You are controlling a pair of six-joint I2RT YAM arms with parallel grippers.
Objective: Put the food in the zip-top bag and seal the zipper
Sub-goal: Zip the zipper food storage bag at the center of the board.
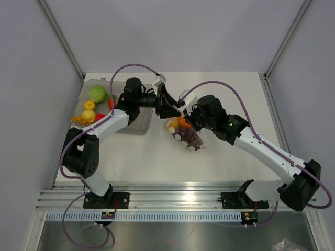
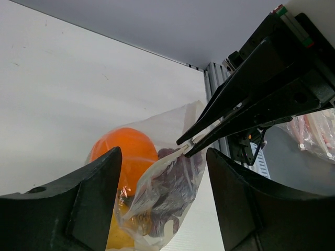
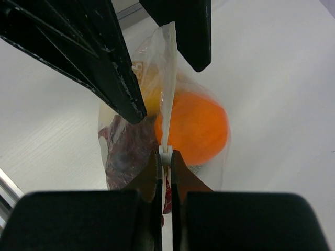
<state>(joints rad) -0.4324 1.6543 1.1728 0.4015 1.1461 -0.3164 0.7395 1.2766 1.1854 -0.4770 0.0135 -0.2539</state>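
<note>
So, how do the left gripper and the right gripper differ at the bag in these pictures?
The right gripper is shut and pinches the zipper of the zip-top bag; the left gripper is open and grips nothing. The right gripper's fingers meet on the strip, while the left gripper's fingers stand wide apart, one on each side of the bag. Both are at the bag's top edge.

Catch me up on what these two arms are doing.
The right gripper is shut on the zipper strip of the clear bag. The left gripper is open, its fingers on either side of that strip, not pressing it. An orange and purple grapes are in the bag. A green piece and a yellow piece sit in the grey tray, so bagging looks unfinished.
</note>
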